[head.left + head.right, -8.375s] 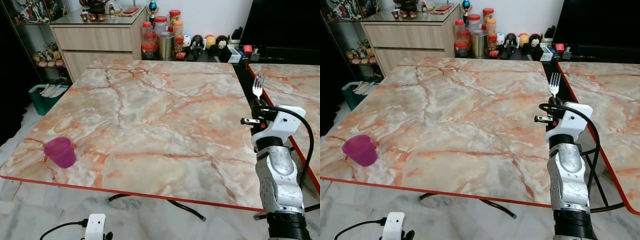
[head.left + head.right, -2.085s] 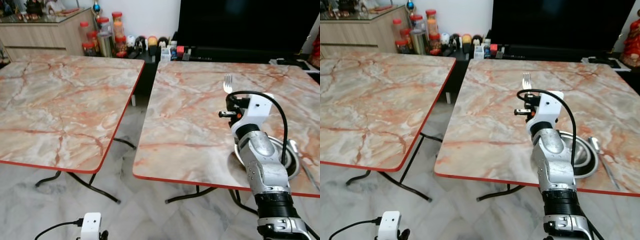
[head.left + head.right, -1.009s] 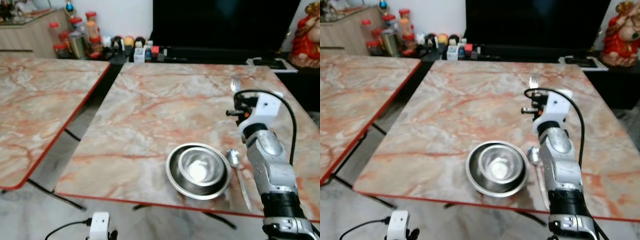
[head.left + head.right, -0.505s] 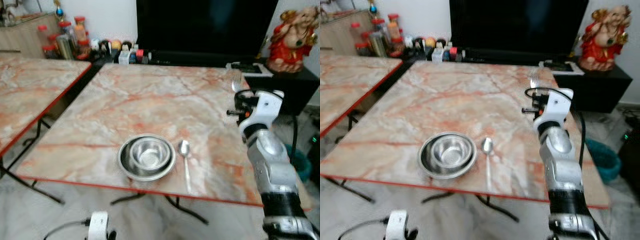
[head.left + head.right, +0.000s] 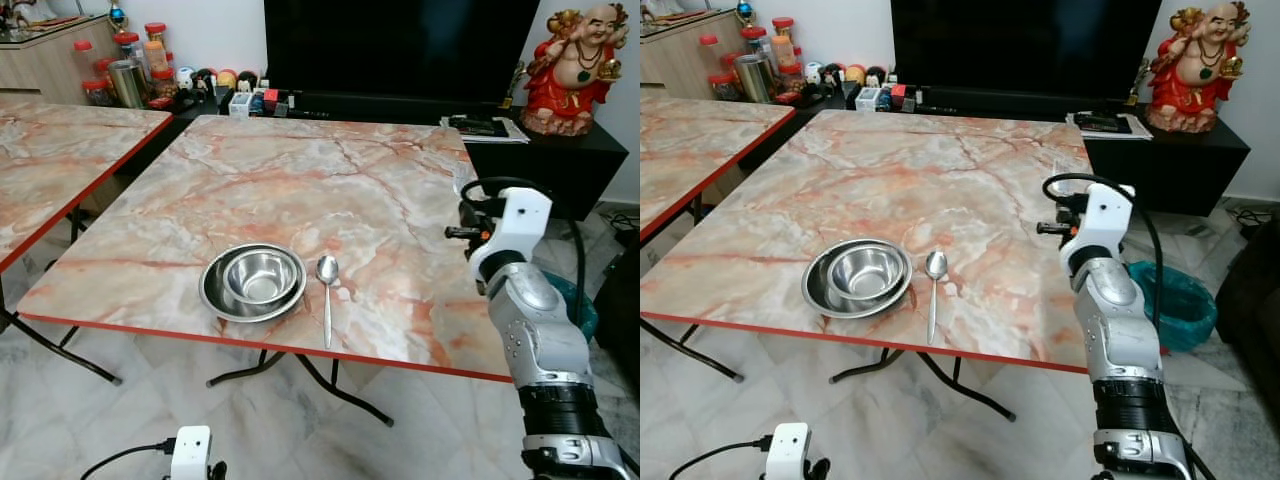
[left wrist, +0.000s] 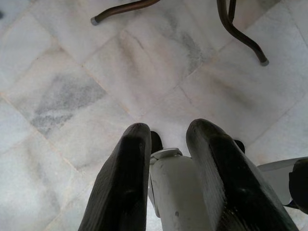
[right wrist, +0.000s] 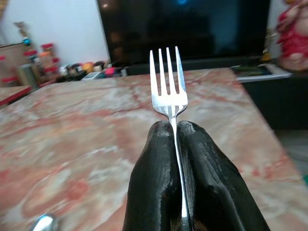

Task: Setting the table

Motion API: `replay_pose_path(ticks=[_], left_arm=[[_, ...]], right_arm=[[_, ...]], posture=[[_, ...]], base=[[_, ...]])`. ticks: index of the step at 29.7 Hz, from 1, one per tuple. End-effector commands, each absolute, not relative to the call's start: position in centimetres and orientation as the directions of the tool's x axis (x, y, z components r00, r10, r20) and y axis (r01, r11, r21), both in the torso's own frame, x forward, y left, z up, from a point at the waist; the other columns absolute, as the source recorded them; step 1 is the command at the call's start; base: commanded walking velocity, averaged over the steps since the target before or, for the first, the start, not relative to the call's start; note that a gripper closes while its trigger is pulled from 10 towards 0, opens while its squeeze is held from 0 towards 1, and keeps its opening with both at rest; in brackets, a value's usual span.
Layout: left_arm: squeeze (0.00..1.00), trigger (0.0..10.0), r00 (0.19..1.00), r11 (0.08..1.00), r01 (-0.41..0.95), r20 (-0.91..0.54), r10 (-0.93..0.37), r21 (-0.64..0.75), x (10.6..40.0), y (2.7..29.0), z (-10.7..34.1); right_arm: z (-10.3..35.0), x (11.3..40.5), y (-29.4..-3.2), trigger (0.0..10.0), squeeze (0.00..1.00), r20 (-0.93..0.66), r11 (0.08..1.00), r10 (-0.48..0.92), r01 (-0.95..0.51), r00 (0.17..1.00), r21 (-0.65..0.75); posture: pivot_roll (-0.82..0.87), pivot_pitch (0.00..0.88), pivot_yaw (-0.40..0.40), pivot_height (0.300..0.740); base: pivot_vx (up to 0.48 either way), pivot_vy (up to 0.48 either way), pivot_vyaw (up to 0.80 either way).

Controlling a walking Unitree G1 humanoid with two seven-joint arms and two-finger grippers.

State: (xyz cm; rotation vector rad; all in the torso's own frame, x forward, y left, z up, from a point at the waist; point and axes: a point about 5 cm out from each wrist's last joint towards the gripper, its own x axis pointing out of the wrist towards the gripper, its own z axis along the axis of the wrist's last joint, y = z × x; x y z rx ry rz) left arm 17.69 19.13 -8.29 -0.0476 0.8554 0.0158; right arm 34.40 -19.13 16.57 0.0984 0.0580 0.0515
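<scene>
A steel bowl sits near the front edge of the marble table. A spoon lies just to its right, handle toward me. My right arm is raised beside the table's right edge. My right gripper is shut on the handle of a silver fork, tines upright. My left gripper hangs low over the tiled floor, open, with nothing held.
A second marble table stands to the left across a gap. Behind are a large black TV, a low black cabinet with a red statue, and jars. A teal bin sits on the floor at the right.
The whole view has swung a little further right and sharpened, so bowl and spoon sit further left in the picture. The fork stays upright in my right gripper.
</scene>
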Motion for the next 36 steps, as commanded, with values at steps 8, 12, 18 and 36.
replay_pose_path(ticks=[8,12,18,36], left_arm=[[0.0,10.0,0.649,0.999,-0.037,-0.761,0.003,-0.027,17.6,19.3,-8.3],[0.0,10.0,0.648,0.999,-0.038,-0.762,0.004,-0.028,17.6,19.3,-8.3],[0.0,10.0,0.646,0.999,-0.039,-0.763,0.004,-0.028,17.7,19.2,-8.3],[0.0,10.0,0.642,0.997,-0.061,-0.767,0.009,-0.039,17.6,19.1,-8.4]], right_arm=[[17.3,34.5,-17.5,10.0,0.0,-0.13,0.983,0.128,-0.108,0.983,0.147],[17.4,34.1,-16.3,10.0,0.0,-0.204,0.981,0.138,-0.105,0.969,0.165],[17.7,32.9,-14.5,10.0,0.0,-0.22,0.972,0.174,-0.132,0.96,0.193],[16.4,32.9,-17.6,10.0,0.0,-0.22,0.989,0.044,-0.012,0.975,0.146]], posture=[[-0.02,0.0,-0.037,0.736],[-0.02,0.0,-0.042,0.736],[-0.03,0.0,-0.047,0.736],[-0.03,0.0,-0.05,0.736]], base=[[0.0,0.0,0.0],[0.0,0.0,0.0],[0.0,0.0,0.0],[0.0,0.112,0.0]])
